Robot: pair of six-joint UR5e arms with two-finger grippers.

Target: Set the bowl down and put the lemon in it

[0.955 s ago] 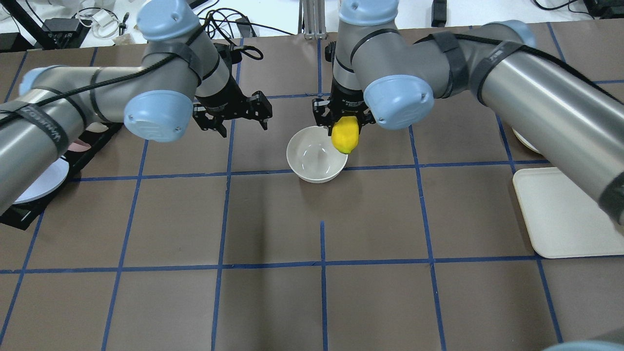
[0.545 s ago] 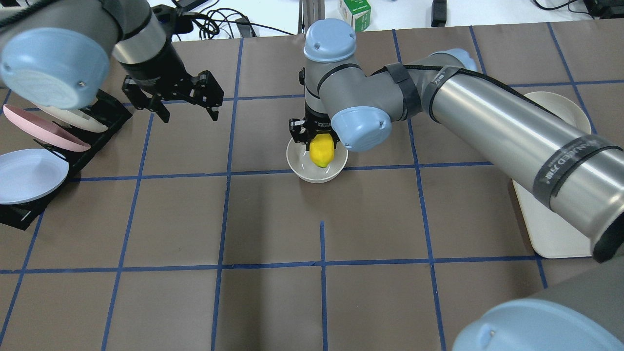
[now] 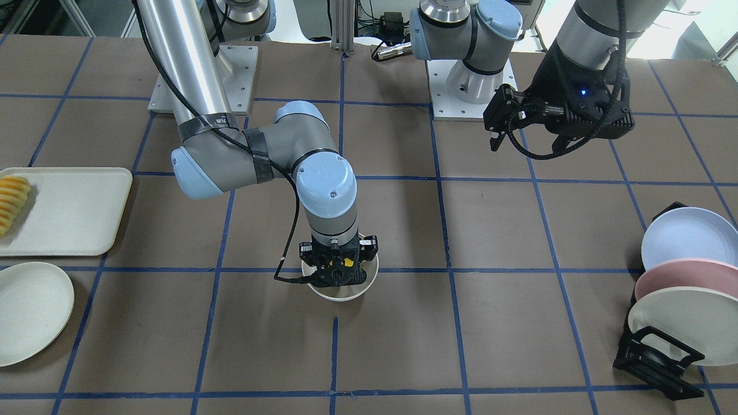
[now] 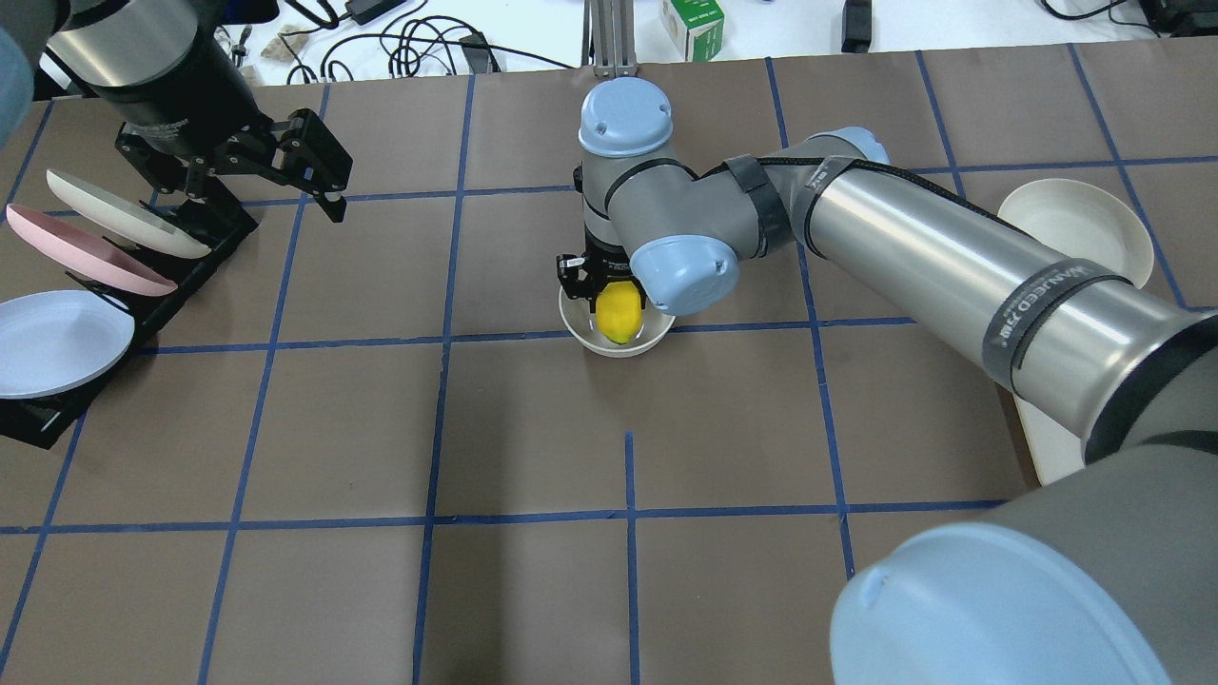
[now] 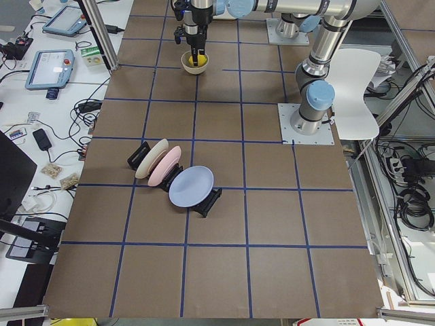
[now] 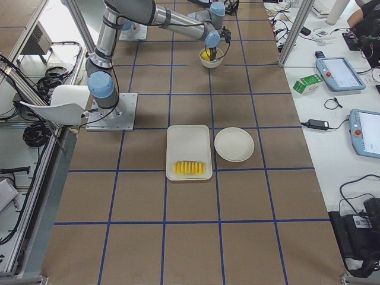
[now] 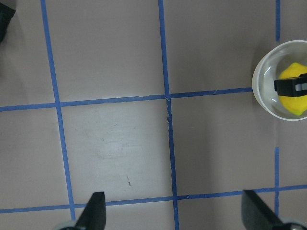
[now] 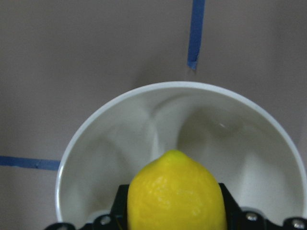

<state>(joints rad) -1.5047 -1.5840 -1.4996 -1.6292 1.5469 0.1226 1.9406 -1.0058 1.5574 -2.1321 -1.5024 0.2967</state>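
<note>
The off-white bowl [image 4: 609, 348] stands upright on the table near its middle; it also shows in the front view [image 3: 340, 295] and the right wrist view [image 8: 144, 124]. My right gripper [image 4: 617, 297] points down into it, shut on the yellow lemon [image 4: 618, 314], which hangs inside the bowl's rim. The lemon [image 8: 176, 191] fills the lower right wrist view between the black fingers [image 8: 120, 208]. My left gripper [image 4: 271, 202] is open and empty, high over the far left, next to the plate rack. Its wrist view shows the bowl [image 7: 266, 103] and lemon [image 7: 293, 93] far off.
A black rack [image 4: 205, 243] with blue, pink and cream plates stands at the left edge. A cream tray [image 3: 69, 210] with sliced orange-yellow food [image 3: 11, 202] and a shallow cream plate [image 3: 29, 311] lie on my right side. A green box [image 4: 693, 17] sits beyond the table.
My right gripper has carried the lemon from over the bowl's right rim down into the bowl. My left gripper, still open, has drawn away left toward the plate rack.
</note>
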